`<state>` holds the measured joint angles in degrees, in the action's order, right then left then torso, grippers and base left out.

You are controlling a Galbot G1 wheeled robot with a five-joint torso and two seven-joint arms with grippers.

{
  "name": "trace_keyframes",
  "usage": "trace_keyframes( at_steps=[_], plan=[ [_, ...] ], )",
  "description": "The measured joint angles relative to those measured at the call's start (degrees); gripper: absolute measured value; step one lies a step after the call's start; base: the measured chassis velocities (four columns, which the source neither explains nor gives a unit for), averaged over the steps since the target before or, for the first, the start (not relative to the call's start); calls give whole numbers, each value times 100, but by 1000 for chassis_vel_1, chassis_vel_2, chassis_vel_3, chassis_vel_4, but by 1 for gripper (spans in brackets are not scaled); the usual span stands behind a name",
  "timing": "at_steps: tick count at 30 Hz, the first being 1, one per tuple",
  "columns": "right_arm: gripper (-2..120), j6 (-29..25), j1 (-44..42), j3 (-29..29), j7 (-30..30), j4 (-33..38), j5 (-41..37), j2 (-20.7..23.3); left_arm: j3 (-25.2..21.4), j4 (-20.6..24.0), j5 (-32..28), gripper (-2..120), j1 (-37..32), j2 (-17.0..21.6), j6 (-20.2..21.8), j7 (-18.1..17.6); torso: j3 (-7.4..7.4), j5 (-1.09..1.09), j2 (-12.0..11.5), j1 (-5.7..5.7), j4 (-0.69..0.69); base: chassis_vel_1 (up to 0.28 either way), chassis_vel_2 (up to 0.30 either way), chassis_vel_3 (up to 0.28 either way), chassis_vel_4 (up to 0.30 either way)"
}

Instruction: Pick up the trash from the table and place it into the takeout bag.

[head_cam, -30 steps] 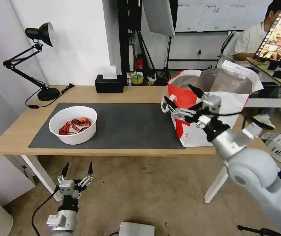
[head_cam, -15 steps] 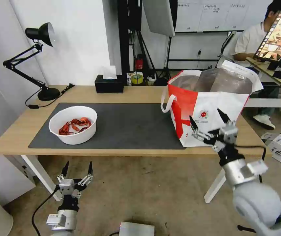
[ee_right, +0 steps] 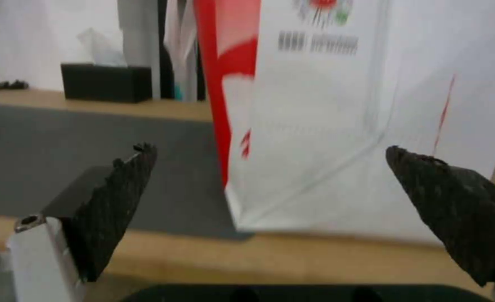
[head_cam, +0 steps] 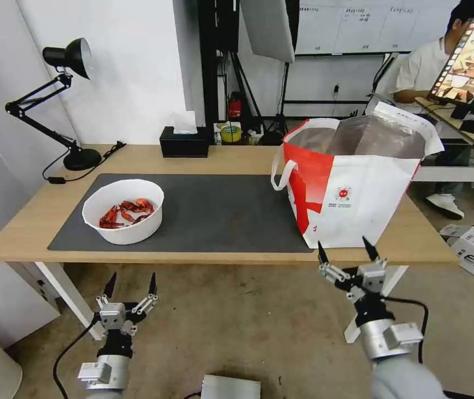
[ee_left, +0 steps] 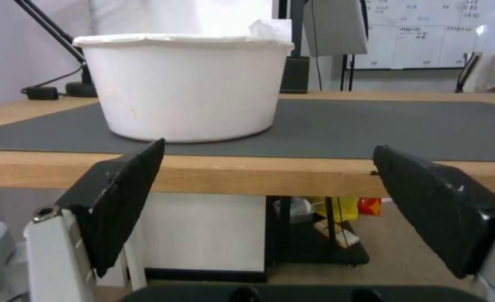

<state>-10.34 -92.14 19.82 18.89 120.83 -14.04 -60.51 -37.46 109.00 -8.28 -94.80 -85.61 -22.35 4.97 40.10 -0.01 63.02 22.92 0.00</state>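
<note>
The left gripper (head_cam: 130,288) hangs below the near edge of the tabletop (head_cam: 192,257), at its left end, fingers spread wide and empty. The bowl (head_cam: 123,210) of red shells sits almost straight beyond it and higher, on the left part of the grey mat (head_cam: 220,213) — in the left wrist view the bowl (ee_left: 183,86) stands just past the tabletop edge, a little left of the midline between the open fingers. Being round, the bowl offers no long axis, so its rim or wall can be taken from any side; to my eye the reach is simply up and forward. This arm is clearly the nearer one.

Farther back, near the middle, stands the black tissue box (head_cam: 184,141), which is not trash.

On the right, the bag (head_cam: 370,188) stands upright on the tabletop with its mouth open upward, well apart from the bowl. The right gripper (head_cam: 346,255) sits low in front of the tabletop edge just below the bag, also open and holding nothing — the bowl lies far to its left, so it looks the poorer choice for this pick
</note>
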Motion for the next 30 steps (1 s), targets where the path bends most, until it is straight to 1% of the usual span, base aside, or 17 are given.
trace_keyframes(
  at_steps=[5, 11, 24, 30],
  plan=[
    [100, -17, -61, -211, 66, -168, 30, -99, -11, 5, 2, 100, -23, -14, -10, 2, 0, 1, 0, 0, 0, 0, 0, 0, 0],
    [100, -87, -109, -313, 75, -261, 126, -204, -32, 20, 2, 100, -32, -23, -17, 3, 1, 1, 0, 0, 0, 0, 0, 0, 0],
    [100, -186, -133, -270, 74, -308, 179, -220, -52, 45, 4, 100, -51, -34, -38, 3, 1, 1, 0, 0, 0, 0, 0, 0, 0],
    [100, -186, -97, -268, 71, -300, 169, -208, -96, 51, 8, 100, -39, 38, -43, 3, 0, 1, 0, 0, 0, 0, 0, 0, 0]
  ],
)
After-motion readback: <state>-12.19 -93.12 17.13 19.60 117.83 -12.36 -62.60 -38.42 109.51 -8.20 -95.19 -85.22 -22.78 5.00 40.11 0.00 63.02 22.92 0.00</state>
